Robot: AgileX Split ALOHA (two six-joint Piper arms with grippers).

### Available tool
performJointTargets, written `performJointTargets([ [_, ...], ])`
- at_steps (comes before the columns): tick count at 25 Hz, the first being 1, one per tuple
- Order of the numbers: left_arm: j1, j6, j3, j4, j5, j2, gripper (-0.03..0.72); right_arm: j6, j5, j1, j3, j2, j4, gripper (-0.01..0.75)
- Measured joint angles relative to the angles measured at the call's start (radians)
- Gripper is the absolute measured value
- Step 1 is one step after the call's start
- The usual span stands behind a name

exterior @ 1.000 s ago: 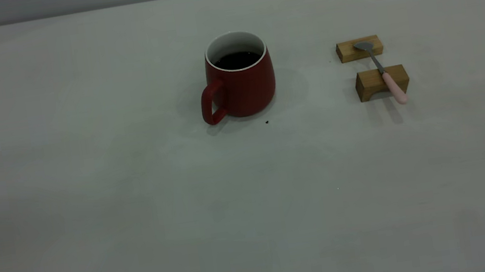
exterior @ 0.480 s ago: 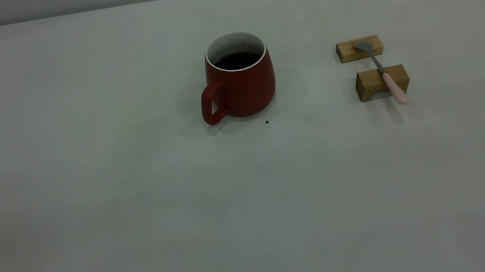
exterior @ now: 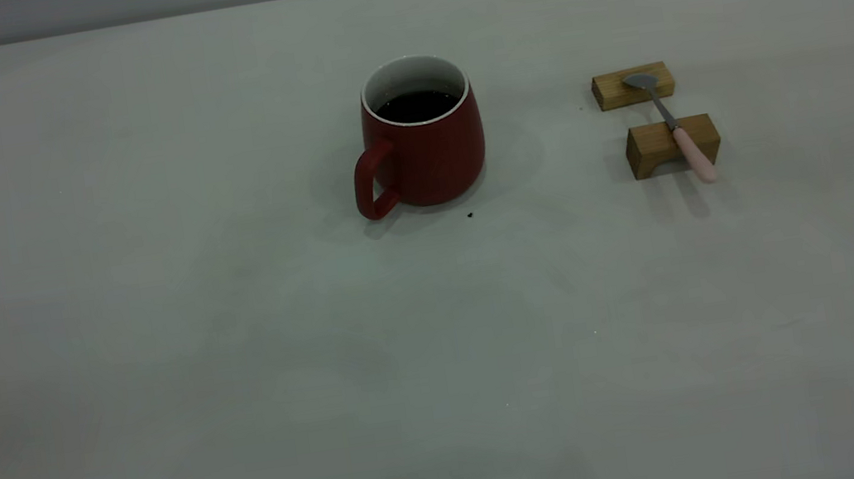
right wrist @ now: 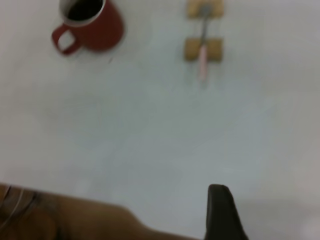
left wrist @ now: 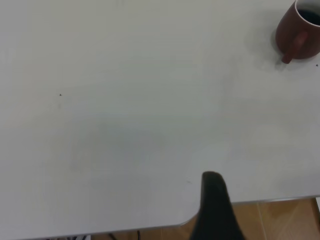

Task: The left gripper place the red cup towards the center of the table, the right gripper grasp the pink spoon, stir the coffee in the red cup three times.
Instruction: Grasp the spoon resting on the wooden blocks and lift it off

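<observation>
1. The red cup (exterior: 422, 136) sits upright near the middle of the bench (exterior: 159, 352), handle turned toward the camera's left, coffee (exterior: 417, 105) dark against the white inside.
2. The pink spoon (exterior: 675, 128) lies across two wooden blocks (exterior: 656, 115) well off to the cup's right, bowl on the far block, pink handle poking past the near one.
3. Tiny dark speck (exterior: 470, 215) just in front of the cup.
4. The left hand (left wrist: 216, 210) and right hand (right wrist: 223, 212) each show only one dark finger over the bench edge, well away from everything. Spread or pressed together? Can't tell.
</observation>
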Motion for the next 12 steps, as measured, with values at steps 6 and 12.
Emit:
performJointTargets([
  [6,0.0,0.0,0.0,-0.001,0.0,0.0,0.586,-0.05,-0.105,0.0,-0.087,0.383,0.118,0.512],
  [12,0.0,-0.001,0.0,-0.001,0.0,0.0,0.586,-0.2,-0.171,0.0,-0.204,0.713,0.254,0.512],
])
